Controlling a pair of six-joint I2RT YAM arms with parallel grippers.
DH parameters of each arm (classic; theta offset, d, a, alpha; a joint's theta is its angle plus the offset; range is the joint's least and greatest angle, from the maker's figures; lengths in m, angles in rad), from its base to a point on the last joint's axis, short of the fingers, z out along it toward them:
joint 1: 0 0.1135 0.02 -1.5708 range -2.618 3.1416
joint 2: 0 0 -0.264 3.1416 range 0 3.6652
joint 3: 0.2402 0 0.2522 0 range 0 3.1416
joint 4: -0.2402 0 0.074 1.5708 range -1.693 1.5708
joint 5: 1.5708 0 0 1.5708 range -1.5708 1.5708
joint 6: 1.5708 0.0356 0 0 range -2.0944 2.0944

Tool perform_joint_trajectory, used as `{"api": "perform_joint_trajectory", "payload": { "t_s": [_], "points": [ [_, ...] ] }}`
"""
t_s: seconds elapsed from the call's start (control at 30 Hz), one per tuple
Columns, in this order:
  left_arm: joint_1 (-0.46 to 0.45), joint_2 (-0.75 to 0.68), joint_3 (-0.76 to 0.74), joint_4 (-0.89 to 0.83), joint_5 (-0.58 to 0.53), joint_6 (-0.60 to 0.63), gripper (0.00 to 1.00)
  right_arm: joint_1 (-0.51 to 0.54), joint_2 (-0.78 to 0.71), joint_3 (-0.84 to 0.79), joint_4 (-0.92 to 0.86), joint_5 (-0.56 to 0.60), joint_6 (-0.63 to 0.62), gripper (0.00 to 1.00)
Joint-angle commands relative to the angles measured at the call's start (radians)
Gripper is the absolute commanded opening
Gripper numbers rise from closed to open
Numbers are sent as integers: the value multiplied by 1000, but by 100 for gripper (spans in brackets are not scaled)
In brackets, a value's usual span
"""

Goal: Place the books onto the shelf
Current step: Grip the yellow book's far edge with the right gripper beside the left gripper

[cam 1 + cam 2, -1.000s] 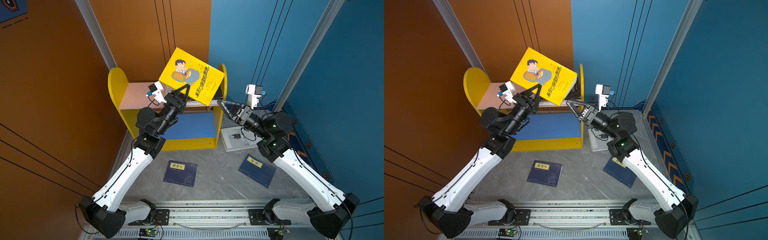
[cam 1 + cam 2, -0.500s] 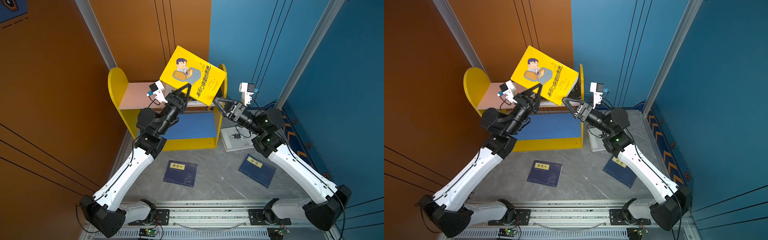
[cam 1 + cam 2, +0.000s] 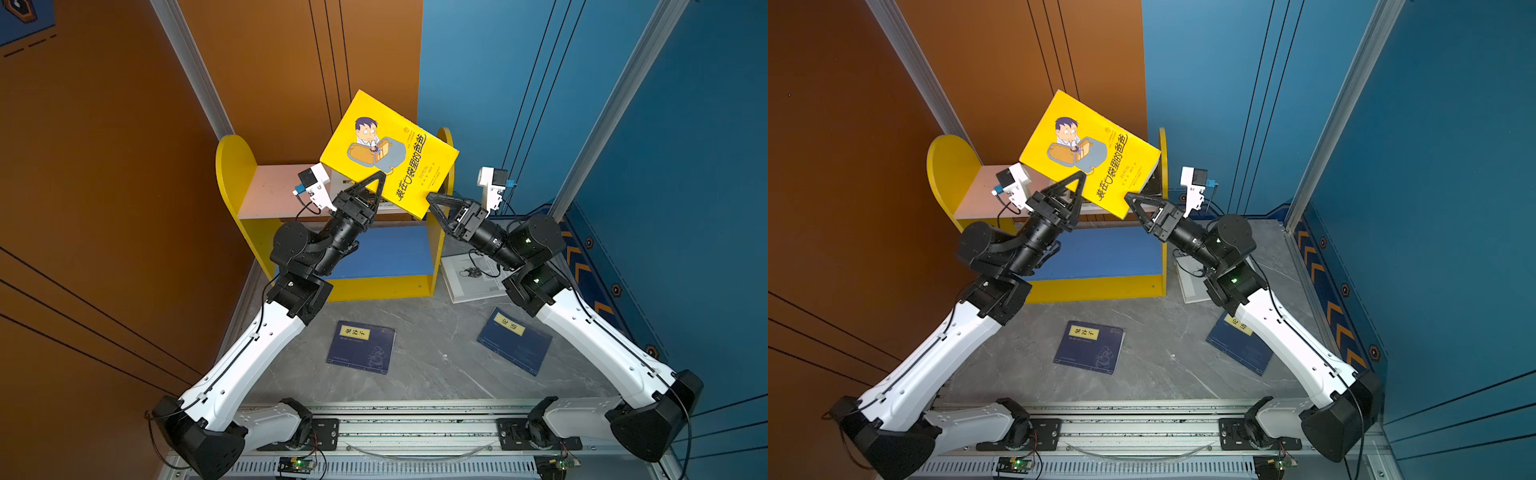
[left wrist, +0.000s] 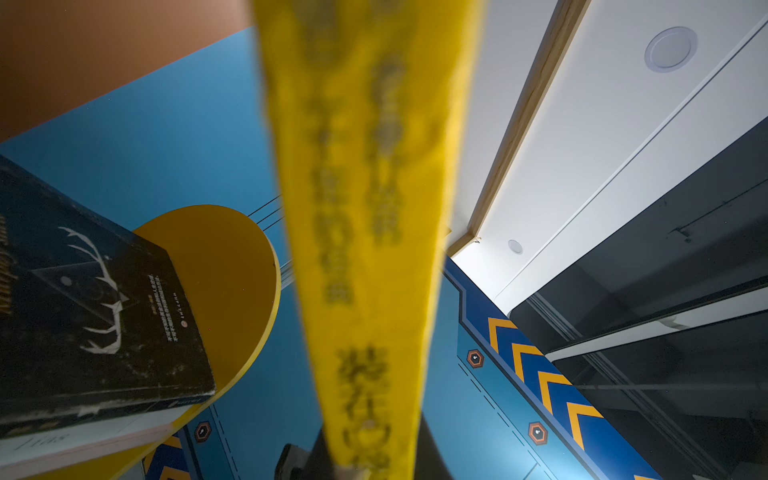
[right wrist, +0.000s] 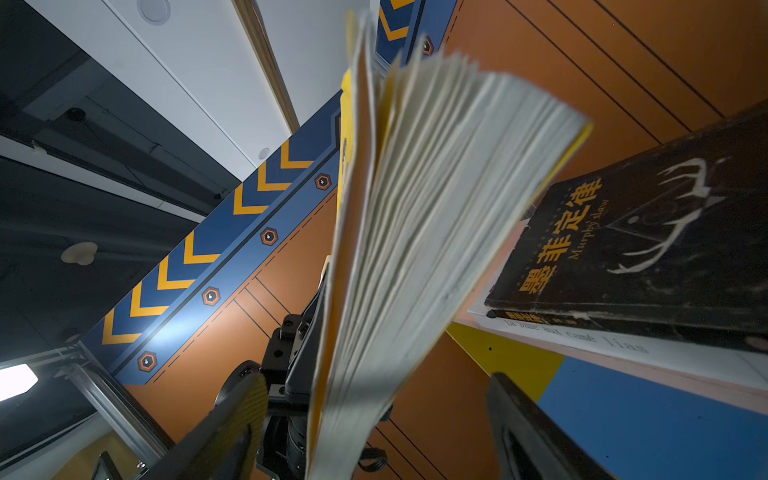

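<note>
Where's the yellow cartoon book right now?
In both top views the yellow book is tilted in the air over the shelf, gripped at its lower edge by the left gripper; the right gripper has open jaws astride its lower corner.

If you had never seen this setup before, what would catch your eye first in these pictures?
The yellow book stands out, held tilted in the air near the shelf by the left gripper, with the open right gripper straddling its lower corner. Two navy books lie flat on the floor in front.
</note>
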Motion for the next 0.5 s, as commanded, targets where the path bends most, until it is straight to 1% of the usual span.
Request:
{"api": "perform_joint_trajectory", "payload": {
  "t_s": [0.0, 0.13, 0.27, 0.37, 0.47],
  "points": [
    [-19, -36, 19, 80, -23, 29, 0, 23, -11, -2, -5, 33, -1, 84],
    [-45, -34, 20, 80, -36, 43, 0, 42, 13, 11, 4, 44, 6, 79],
    [-65, -31, 16, 80, -47, 56, 0, 53, 16, 1, 34, 93, 30, 68],
    [-78, -31, 14, 80, -63, 71, 0, 57, 14, -5, 49, 110, 43, 57],
    [-87, -33, 9, 80, -76, 85, 0, 62, 7, -11, 55, 130, 42, 50]
  ]
}}
